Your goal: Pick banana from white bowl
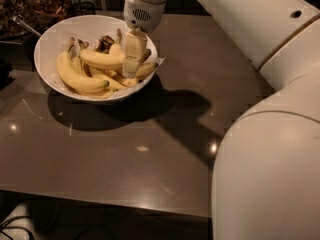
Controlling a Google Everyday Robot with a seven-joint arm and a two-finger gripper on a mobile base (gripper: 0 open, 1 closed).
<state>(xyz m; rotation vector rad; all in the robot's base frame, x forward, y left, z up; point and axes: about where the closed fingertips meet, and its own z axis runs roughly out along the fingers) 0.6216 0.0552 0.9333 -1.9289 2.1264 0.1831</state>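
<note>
The white bowl (50,44) stands at the table's far left and holds several yellow bananas on crumpled white paper. The banana (100,59), plump and gently curved, lies across the top of the pile. My gripper (131,66) hangs down from the white wrist (142,11) into the right side of the bowl, right at the banana's right end and touching or nearly touching it. A strongly curved banana (75,79) with a dark tip lies along the bowl's left side.
The bowl sits on a brown glossy table (150,149). My large white arm (270,134) fills the right side of the view. A dark container of clutter (20,9) stands behind the bowl at the far left.
</note>
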